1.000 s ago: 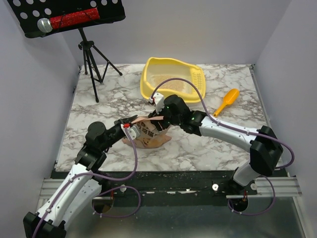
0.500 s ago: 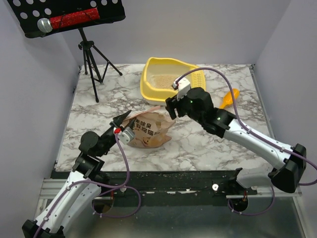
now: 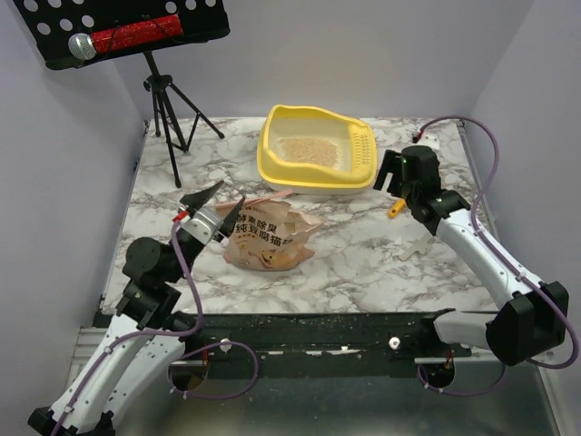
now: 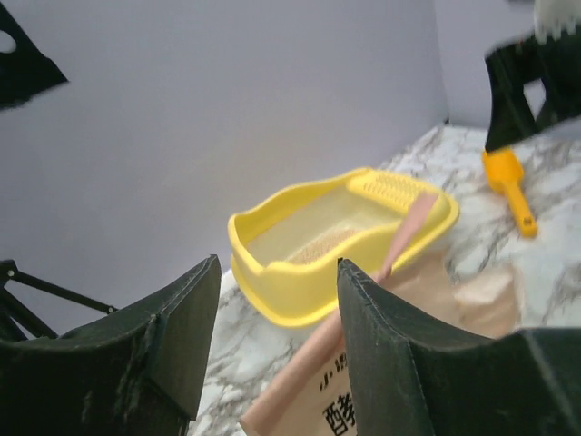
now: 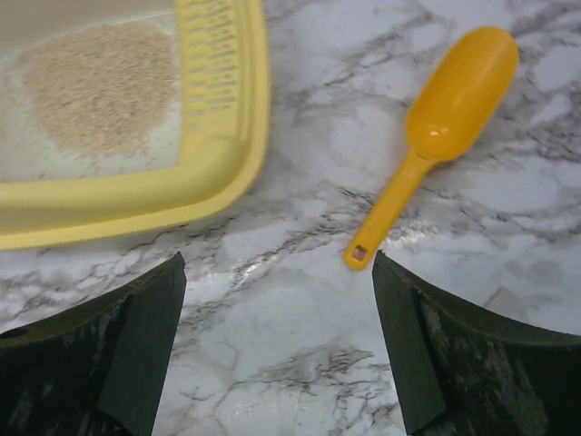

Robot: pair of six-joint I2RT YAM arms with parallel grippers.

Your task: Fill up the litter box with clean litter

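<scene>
The litter box sits at the upper centre of the top view, close to the back edge of the marble surface. A patch of litter lies on its floor, left of the slotted section, with bare floor around the patch. The bag stands upright just in front of the box. Its pink flap reaches the box's front wall; contact cannot be told.

The left pincer hovers at the bag's left end, fingers apart, holding nothing. The right pincer hangs right of the box, fingers wide apart and holding nothing, over open marble between the box's right corner and the scoop. The scoop lies diagonally, apart from the box.

A tripod stands at the upper left. Open marble runs from the bag to the front edge and across the lower right.
</scene>
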